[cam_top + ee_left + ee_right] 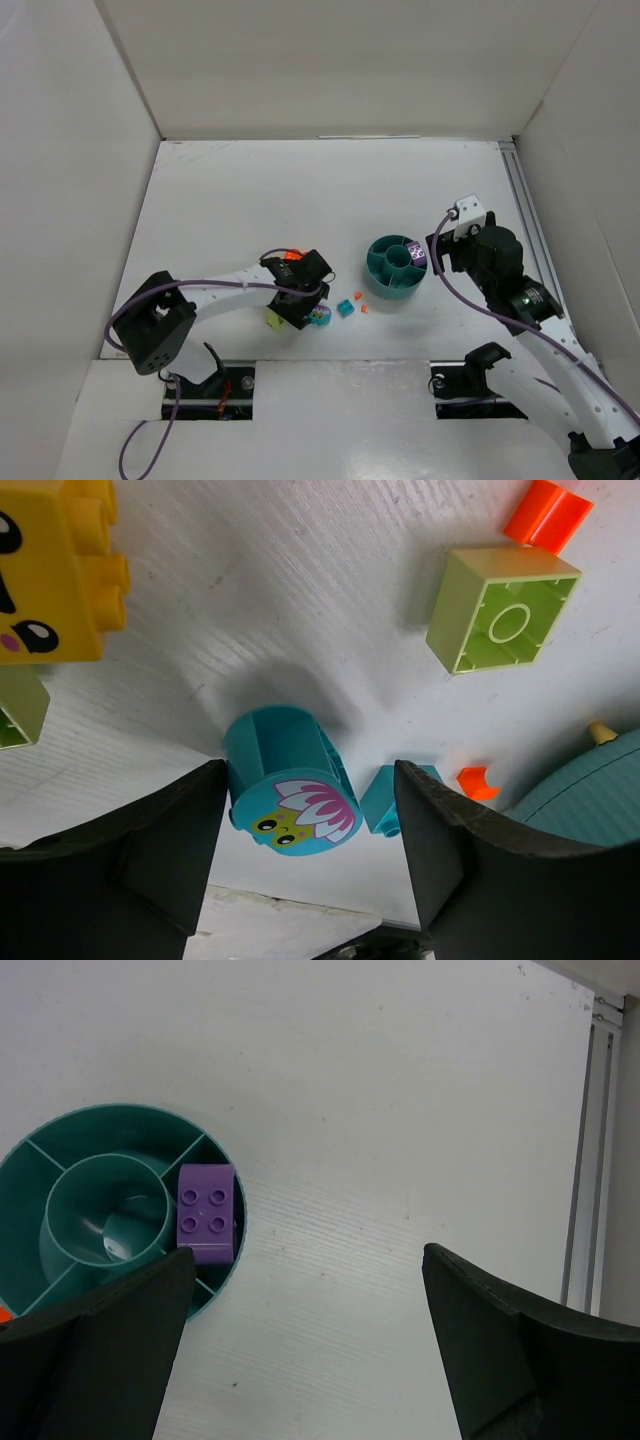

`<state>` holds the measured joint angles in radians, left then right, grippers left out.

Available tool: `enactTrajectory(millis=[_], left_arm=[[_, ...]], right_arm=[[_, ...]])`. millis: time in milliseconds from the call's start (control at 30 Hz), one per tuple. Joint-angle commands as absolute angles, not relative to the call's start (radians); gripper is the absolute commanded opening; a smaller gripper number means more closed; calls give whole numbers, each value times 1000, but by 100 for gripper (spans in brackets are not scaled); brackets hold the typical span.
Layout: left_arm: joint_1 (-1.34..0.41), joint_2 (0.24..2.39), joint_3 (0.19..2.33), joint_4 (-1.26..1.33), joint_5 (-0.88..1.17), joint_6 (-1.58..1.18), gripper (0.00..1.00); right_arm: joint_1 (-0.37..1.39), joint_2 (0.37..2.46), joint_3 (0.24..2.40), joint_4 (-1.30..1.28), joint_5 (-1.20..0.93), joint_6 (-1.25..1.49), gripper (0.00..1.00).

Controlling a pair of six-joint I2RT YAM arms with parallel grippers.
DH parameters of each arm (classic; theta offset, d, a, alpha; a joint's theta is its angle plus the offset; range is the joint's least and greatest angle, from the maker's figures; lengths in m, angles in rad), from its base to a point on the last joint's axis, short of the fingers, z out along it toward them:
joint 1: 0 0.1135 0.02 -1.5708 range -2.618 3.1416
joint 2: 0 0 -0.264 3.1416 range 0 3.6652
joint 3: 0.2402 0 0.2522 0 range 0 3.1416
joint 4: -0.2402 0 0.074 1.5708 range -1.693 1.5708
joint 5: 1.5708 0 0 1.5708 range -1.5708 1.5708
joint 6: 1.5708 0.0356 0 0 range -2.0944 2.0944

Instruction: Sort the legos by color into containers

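A round teal lego with a flower face lies on the table between the fingers of my left gripper, which is open. The left finger is right against it and the right finger stands apart. Beside it lie a small teal brick and an orange bit. A lime green brick, an orange piece and a yellow face brick lie further off. The teal dish holds a purple brick in a wedge. My right gripper is open over bare table beside the dish.
White walls enclose the table on the left, the back and the right. A metal rail runs along the right side. The loose legos cluster near the front edge, left of the dish, with my left gripper over them.
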<state>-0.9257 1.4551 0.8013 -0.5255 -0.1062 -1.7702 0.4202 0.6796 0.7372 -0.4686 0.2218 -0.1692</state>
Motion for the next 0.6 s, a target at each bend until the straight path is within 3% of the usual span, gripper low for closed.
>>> enactTrajectory(millis=[0,267,567], left_arm=[[-930,1459,833,-548,-129,-1773,63],[-930,1479,854,-560,-138,-1709,47],[-992,1506,1003,-673,-250,-1674,41]], right_arm=[[426,669,738,-436,242,-147,100],[426,669,738,-445,261,-138,100],[426,669,738,-454,290,-138,100]])
